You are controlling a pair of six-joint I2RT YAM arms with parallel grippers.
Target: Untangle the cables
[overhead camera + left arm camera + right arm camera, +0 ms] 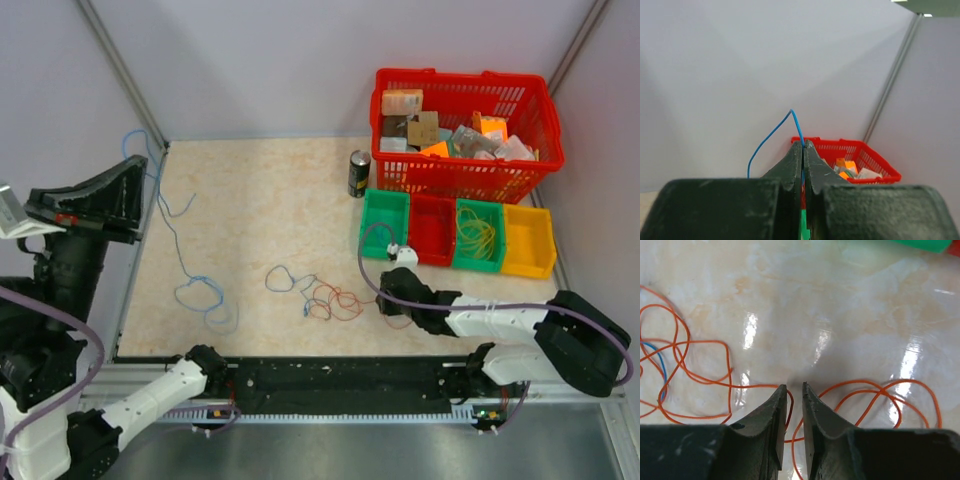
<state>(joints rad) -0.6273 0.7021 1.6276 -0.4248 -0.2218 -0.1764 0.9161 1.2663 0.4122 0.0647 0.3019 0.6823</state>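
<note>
My left gripper [138, 172] is raised at the far left and shut on a thin blue cable [205, 295]. The cable arcs above the jaws and hangs down to curly loops on the table. In the left wrist view the closed gripper [803, 144] pinches this blue cable [771, 135] at its tips. My right gripper [385, 298] is low on the table, right of a tangle of orange-red cables [335, 300] with a small blue loop [280, 278]. In the right wrist view the gripper [792, 386] stands narrowly open with an orange cable [790, 412] running through the gap, not pinched.
A red basket [465, 130] full of items stands at the back right, with a dark can [359, 173] to its left. In front is a row of green [385, 222], red [432, 230], green [475, 266] and yellow [528, 240] bins. Yellow cables [480, 232] lie in the second green bin.
</note>
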